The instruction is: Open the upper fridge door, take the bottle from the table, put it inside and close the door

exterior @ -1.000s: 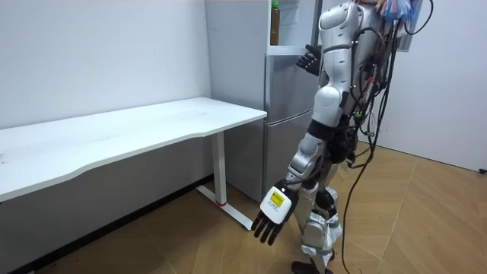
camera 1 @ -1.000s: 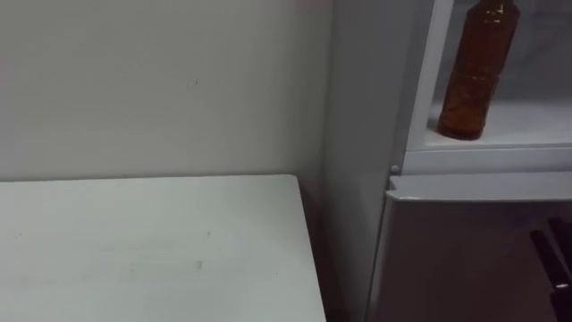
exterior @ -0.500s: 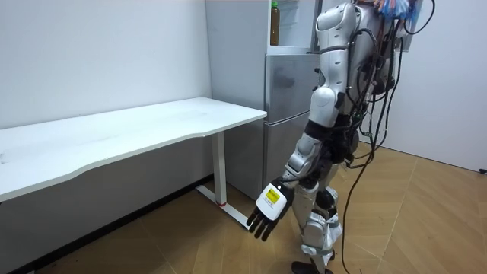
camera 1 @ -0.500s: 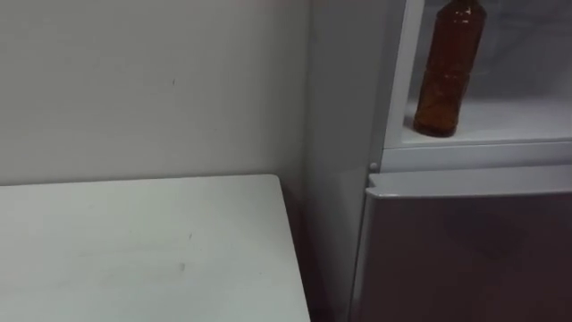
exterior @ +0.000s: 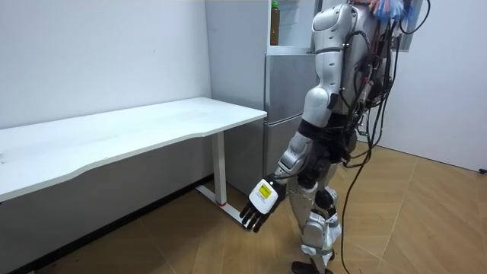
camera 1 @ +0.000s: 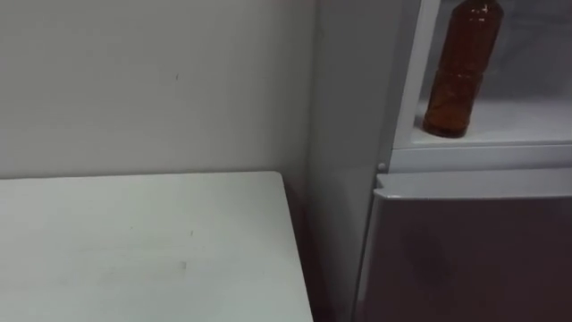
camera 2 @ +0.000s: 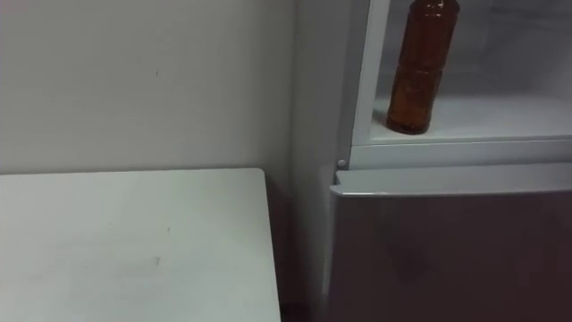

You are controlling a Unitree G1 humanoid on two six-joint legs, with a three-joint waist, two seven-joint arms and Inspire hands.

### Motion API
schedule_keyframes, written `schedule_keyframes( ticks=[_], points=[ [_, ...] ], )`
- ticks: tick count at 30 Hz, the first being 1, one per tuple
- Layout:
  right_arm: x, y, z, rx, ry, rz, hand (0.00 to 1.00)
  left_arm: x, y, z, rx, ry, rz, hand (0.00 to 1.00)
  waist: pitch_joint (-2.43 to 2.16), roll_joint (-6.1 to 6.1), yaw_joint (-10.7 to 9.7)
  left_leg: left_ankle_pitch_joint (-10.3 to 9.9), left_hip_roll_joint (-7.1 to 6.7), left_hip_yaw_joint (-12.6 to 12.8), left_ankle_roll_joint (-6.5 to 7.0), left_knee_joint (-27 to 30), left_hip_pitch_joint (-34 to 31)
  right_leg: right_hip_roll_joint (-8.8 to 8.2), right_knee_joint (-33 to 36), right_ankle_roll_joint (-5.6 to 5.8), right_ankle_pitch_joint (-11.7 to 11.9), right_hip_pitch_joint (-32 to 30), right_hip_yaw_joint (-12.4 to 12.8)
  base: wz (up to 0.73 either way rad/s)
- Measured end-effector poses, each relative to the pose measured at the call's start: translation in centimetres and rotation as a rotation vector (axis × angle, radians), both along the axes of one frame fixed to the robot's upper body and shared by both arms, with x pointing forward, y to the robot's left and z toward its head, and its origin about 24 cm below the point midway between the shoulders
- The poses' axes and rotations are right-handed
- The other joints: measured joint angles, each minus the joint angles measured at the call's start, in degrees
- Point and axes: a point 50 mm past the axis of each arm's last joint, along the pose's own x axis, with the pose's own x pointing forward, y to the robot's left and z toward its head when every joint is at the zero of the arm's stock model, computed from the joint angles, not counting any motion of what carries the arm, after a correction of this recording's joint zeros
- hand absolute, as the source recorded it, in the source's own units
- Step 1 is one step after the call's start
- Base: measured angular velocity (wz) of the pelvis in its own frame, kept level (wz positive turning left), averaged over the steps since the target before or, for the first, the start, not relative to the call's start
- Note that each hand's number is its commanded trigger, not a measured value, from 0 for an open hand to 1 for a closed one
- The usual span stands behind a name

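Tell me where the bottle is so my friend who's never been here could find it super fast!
Find the grey fridge standing just right of the white table. Its upper compartment is open, and the bottle stands upright on the white shelf inside, close to the left wall. It is amber-brown with a ribbed body, and nothing else shows beside it there.
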Motion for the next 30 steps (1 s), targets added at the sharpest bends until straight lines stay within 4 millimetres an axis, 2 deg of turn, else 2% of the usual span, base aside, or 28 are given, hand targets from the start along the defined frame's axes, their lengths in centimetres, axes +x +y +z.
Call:
schedule_keyframes(
  ticks=[5,10,21,25,30],
  points=[
    [-1.5,1.1,-1.5,-0.021,0.153,0.177,0.0,0.0,-0.7,-0.2,-0.021,-0.003,0.004,0.0,-0.04,0.19,-0.4,-0.1,0.0,-0.1,-0.09,0.2,0.1,0.16,-0.1,-0.09,-0.1,0.5,0.6,0.0],
    [-2.8,2.5,-2.5,0.046,0.203,0.216,0.0,-0.2,-1.1,-0.3,-0.035,-0.003,0.02,0.0,0.03,0.5,-0.3,-0.1,0.03,-0.1,-0.18,0.1,0.7,0.17,-0.1,-0.2,-0.2,0.8,0.6,0.0],
    [-2.5,3.2,-3.1,0.111,0.198,0.228,0.0,-0.2,-1.1,-0.3,-0.036,-0.002,0.024,0.0,0.05,0.64,-0.4,-0.1,0.01,-0.2,-0.2,0.2,1.0,0.1,-0.1,-0.2,-0.2,1.2,0.0,0.0],
    [-2.3,3.1,-3.1,0.122,0.195,0.207,0.0,-0.4,-1.0,-0.3,-0.029,0.002,0.029,0.0,0.06,0.07,-1.2,-0.1,-0.04,-0.4,-0.2,0.2,1.1,-0.07,0.2,-0.26,-0.5,1.2,-0.4,0.03],
    [-1.7,1.3,-2.4,0.086,0.167,0.077,0.0,-0.9,-0.3,-0.1,-0.011,0.003,0.069,0.0,0.28,-1.21,-1.5,-0.2,-0.23,-0.4,-0.35,0.2,1.5,-0.34,1.4,-0.28,-1.7,0.8,-0.1,-0.01]
  ],
)
